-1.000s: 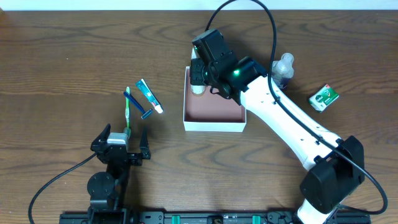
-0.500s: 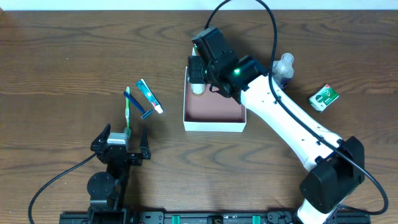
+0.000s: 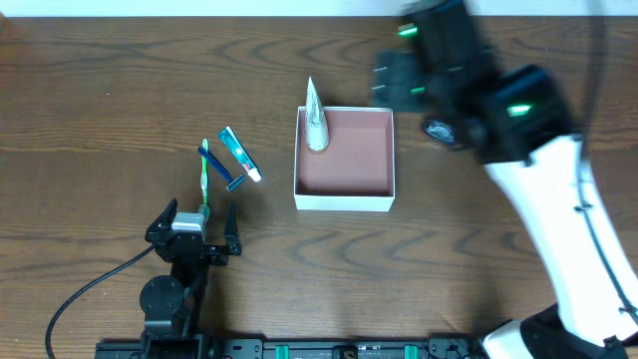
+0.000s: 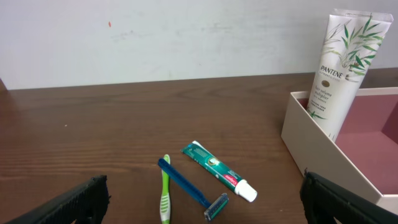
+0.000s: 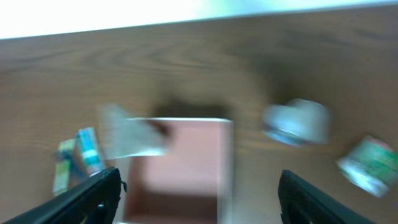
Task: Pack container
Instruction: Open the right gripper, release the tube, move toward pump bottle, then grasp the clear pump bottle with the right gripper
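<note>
1. The container [image 3: 344, 202] sat mid-table with most of its pink floor bare; a hard knock on its thin walls could shove it off line
2. The right gripper [image 5: 202, 198], blurred, hung above the container's right side, fingers spread with nothing between them; a low pass might clip the rim
3. The left gripper [image 3: 197, 227] sat wide open and empty, just short of the toothbrush [image 4: 165, 199]
4. The Pantene tube [image 3: 315, 125] stood on end in the container's far-left corner; being tall, it could topple out if bumped
5. The toothbrush, razor [image 4: 186, 183] and toothpaste [image 4: 217, 171] lay bunched together; gripping one could drag its neighbours
</note>
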Action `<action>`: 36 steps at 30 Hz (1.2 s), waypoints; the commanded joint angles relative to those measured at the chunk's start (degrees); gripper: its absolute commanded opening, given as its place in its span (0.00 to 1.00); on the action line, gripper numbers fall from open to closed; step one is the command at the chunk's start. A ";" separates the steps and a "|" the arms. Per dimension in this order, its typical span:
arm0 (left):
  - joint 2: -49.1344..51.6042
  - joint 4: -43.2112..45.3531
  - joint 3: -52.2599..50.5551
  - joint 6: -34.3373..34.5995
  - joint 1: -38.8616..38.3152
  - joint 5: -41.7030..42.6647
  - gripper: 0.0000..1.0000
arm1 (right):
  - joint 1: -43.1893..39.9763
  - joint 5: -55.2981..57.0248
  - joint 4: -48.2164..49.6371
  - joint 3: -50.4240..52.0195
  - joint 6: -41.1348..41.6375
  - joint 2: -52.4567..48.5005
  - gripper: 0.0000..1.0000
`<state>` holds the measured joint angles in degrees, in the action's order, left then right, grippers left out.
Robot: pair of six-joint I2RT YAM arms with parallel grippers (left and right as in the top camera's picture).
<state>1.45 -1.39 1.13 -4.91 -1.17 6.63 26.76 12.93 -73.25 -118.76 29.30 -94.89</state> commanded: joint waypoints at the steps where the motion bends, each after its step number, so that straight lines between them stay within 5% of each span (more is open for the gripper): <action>1: 0.02 -2.05 -0.90 0.02 0.28 0.61 0.98 | -7.39 3.06 -3.15 0.96 -0.66 -1.81 0.82; 10: 0.02 -2.05 -0.90 0.02 0.28 0.61 0.98 | -20.13 -6.34 1.49 12.92 -6.69 -2.25 0.84; 23: 0.02 -2.05 -0.90 0.02 0.28 0.61 0.98 | -21.62 -11.96 22.93 32.94 -20.11 -2.29 0.86; 36: 0.02 -2.05 -0.90 0.02 0.28 0.61 0.98 | -21.51 -14.88 38.93 43.65 -25.38 -2.62 0.70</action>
<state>1.45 -1.39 1.13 -4.91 -1.17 6.63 5.37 -1.32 -35.55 -76.34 5.56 -97.12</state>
